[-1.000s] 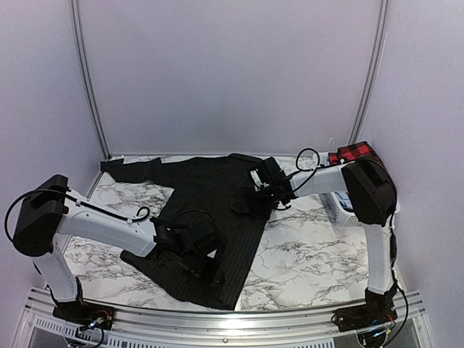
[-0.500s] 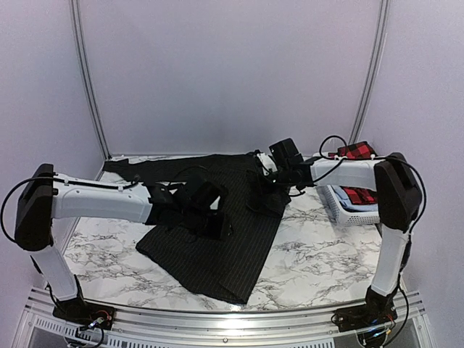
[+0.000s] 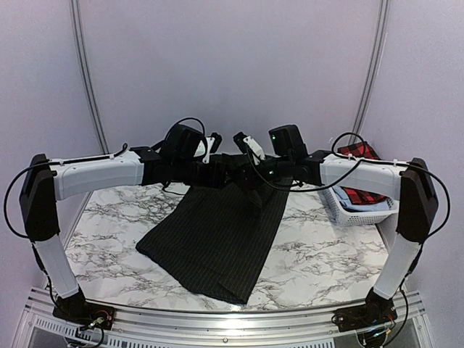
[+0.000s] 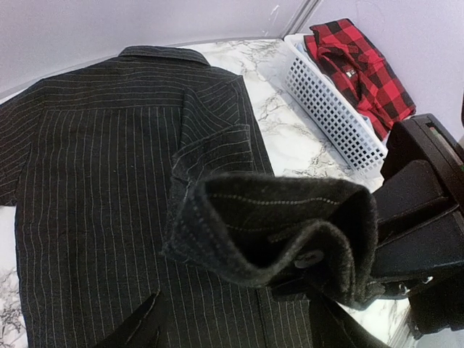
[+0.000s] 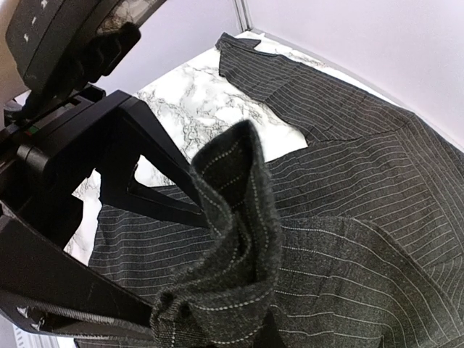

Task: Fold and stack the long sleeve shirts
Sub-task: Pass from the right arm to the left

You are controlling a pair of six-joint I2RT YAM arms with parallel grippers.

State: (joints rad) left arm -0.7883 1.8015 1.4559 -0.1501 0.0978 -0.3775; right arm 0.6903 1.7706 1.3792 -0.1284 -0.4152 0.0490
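Black pinstriped shirt [image 3: 217,232], cuff [image 4: 275,232] aloft in the right end effector [image 3: 250,176]

Counter [image 3: 319,254]: white marble pattern, grey veining.
Walls [image 3: 232,72]: plain pale lilac panels on three sides, unmarked.
Back-left post [image 3: 87,80] and back-right post [image 3: 372,72]: slim metal uprights in the rear corners.
Front rail [image 3: 217,317]: slotted aluminium along the near edge.
Light: soft, even.

A bunched, buttoned cuff [image 5: 232,239] of the black pinstriped shirt [image 5: 362,210] stands close to the lens; the rest lies spread on the marble counter [image 5: 196,101] behind. At left the left claw [image 5: 185,272], fingers [image 5: 130,152] seemingly spread wide, flanks the cuff.
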